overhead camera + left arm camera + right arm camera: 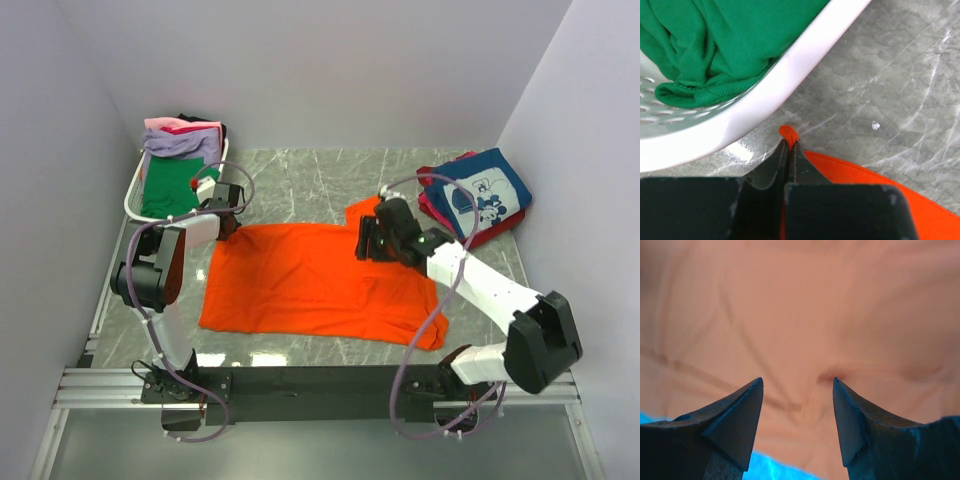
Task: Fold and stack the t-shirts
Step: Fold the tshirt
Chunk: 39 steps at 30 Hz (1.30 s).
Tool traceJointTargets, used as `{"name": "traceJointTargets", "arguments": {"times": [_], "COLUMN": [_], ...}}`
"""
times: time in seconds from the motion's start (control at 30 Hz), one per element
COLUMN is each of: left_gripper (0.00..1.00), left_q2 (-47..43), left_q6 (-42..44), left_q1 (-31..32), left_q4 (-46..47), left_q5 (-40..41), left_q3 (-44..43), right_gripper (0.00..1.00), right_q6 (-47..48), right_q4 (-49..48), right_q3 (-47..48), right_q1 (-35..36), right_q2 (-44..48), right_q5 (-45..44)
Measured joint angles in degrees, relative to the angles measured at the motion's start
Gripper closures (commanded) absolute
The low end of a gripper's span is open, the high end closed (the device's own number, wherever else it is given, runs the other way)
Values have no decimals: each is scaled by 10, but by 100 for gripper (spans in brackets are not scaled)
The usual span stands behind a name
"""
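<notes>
I log one orange tee [310, 280], spread flat on the counter [300, 180]. My left gripper [789, 144] is pinched tight on its far-left corner, just beside the basket [790, 70]. My right gripper [797, 382] is spread wide, holding nothing, over the tee's far-right part.

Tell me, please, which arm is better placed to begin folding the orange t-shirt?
Probably the left arm: its jaws are shut on a corner of the orange t-shirt beside the white basket. The right arm hangs over the cloth with jaws open, holding nothing.
</notes>
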<state>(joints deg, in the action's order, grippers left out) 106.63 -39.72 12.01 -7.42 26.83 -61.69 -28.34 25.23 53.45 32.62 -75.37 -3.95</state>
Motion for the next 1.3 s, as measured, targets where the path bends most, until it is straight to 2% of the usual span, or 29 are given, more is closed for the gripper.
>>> {"name": "traceJointTargets", "arguments": {"times": [0.23, 0.43, 0.63, 0.83, 1.3], "left_gripper": [99, 100, 99, 99, 99], "left_q2": [-4, -9, -13, -13, -13], "left_q6": [5, 15, 19, 28, 42], "left_q1": [0, -1, -1, -2, -2], "left_q4": [8, 10, 11, 12, 10], "left_q5": [-14, -30, -42, -50, -57], "left_q3": [6, 10, 14, 14, 12], "right_gripper": [36, 37, 39, 40, 40], "right_q6": [37, 63, 90, 113, 152], "right_q4": [-13, -16, 2, 40, 97], "right_q3": [136, 264, 419, 532, 596], "right_q1": [-82, -146, -175, -193, -239], "right_q2": [-125, -267, -418, -511, -583], "right_q5": [-29, -35, -39, -30, 33]}}
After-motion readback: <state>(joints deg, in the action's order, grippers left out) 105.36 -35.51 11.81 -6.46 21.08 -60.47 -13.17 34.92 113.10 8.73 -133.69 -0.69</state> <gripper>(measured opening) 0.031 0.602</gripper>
